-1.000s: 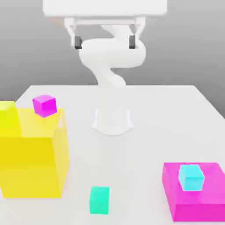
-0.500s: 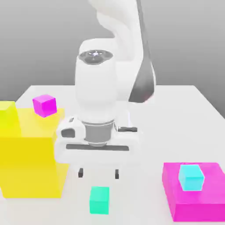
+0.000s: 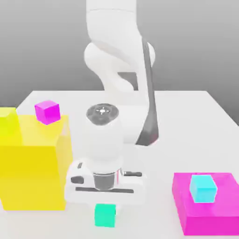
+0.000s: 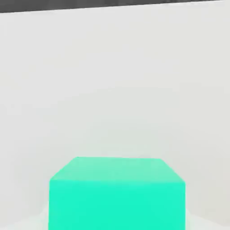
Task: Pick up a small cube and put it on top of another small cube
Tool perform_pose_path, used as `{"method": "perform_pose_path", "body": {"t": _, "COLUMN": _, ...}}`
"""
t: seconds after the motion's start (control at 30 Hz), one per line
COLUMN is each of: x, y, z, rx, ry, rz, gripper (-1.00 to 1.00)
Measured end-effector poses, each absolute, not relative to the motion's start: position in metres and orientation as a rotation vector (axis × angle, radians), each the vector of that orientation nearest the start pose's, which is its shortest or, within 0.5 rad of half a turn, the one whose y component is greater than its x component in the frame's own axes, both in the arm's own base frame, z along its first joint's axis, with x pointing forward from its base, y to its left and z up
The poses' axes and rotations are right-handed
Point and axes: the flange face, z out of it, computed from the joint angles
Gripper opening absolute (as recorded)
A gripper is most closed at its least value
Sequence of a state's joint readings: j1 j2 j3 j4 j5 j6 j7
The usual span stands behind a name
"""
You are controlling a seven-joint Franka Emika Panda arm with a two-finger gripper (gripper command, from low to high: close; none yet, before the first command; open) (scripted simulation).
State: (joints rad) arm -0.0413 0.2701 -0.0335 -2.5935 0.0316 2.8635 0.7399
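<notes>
A small green cube (image 3: 105,215) (image 4: 117,193) rests on the white table (image 3: 186,121) near the front edge. My gripper (image 3: 105,193) hangs straight above it, its white hand body just over the cube's top. A small cyan cube (image 3: 203,188) sits on a flat magenta block (image 3: 212,214) on the exterior view's right. On the exterior view's left, a small magenta cube (image 3: 47,112) lies on a large yellow block (image 3: 32,163). A small yellow-green cube (image 3: 8,123) stands on that block's far left.
The arm's base and links (image 3: 121,70) rise behind the hand at the table's middle. The yellow block stands close to the hand on the exterior view's left. The magenta block lies about a hand's width away on the right.
The arm has swung down from high at the back. The hand has dropped towards the table and now hangs just over the green cube. No cube has moved.
</notes>
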Motion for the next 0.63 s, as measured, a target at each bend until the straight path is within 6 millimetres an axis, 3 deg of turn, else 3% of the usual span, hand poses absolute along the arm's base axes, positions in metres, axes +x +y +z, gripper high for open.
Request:
{"method": "perform_pose_path", "body": {"t": 0.07, "x": 0.434, "y": -0.035, "z": 0.184, "rx": -2.866, "ry": 1.287, "rz": 0.000, "gripper": -1.00}}
{"method": "perform_pose_path", "body": {"t": 0.1, "x": 0.436, "y": -0.027, "z": 0.195, "rx": -2.881, "ry": 1.248, "rz": 0.001, "gripper": -1.00}}
{"method": "perform_pose_path", "body": {"t": 0.13, "x": 0.442, "y": -0.005, "z": 0.208, "rx": -2.917, "ry": 1.149, "rz": 0.004, "gripper": -1.00}}
{"method": "perform_pose_path", "body": {"t": 0.2, "x": 0.448, "y": 0.051, "z": 0.233, "rx": -2.996, "ry": 0.904, "rz": 0.008, "gripper": -1.00}}
{"method": "perform_pose_path", "body": {"t": 0.27, "x": 0.443, "y": 0.123, "z": 0.262, "rx": -3.072, "ry": 0.590, "rz": 0.009, "gripper": -1.00}}
{"method": "perform_pose_path", "body": {"t": 0.37, "x": 0.418, "y": 0.213, "z": 0.304, "rx": -3.131, "ry": 0.165, "rz": 0.006, "gripper": -1.00}}
{"method": "perform_pose_path", "body": {"t": 0.43, "x": 0.417, "y": 0.220, "z": 0.293, "rx": -3.137, "ry": 0.116, "rz": 0.003, "gripper": -1.00}}
{"method": "perform_pose_path", "body": {"t": 0.5, "x": 0.420, "y": 0.215, "z": 0.266, "rx": -3.138, "ry": 0.129, "rz": 0.002, "gripper": -1.00}}
{"method": "perform_pose_path", "body": {"t": 0.53, "x": 0.420, "y": 0.214, "z": 0.258, "rx": -3.138, "ry": 0.132, "rz": 0.002, "gripper": 1.00}}
{"method": "perform_pose_path", "body": {"t": 0.63, "x": 0.420, "y": 0.214, "z": 0.258, "rx": -3.138, "ry": 0.132, "rz": 0.002, "gripper": 1.00}}
